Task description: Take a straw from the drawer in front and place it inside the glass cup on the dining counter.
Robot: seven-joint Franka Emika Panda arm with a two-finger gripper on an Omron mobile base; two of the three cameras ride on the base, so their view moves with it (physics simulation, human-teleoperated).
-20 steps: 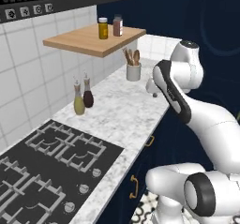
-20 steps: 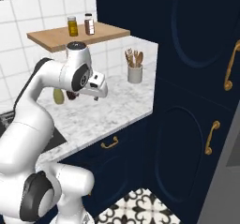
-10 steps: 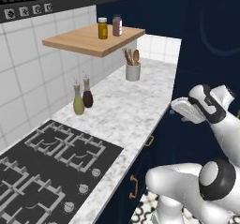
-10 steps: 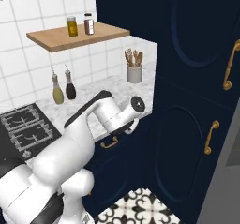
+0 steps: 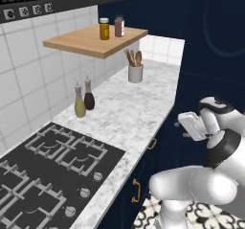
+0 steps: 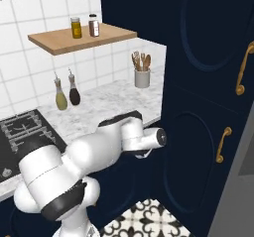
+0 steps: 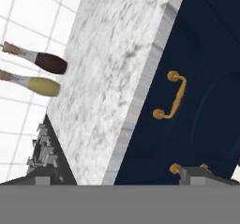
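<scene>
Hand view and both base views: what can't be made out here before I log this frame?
- Pincer: in the hand view just the dark tips at the bottom edge; they are wide apart, so it is open.
- Drawer front with gold handle: shut, so its inside is hidden.
- Stove: cut off by the left and bottom edges of the left base view.
- Shelf jars: labels too small to read.

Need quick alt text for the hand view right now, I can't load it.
The view is rolled sideways, looking along a navy drawer front with a gold handle under the marbled stove counter's edge. Two bottles, one dark and one yellow, stand by the white tiled wall, with the black stove beyond.
</scene>
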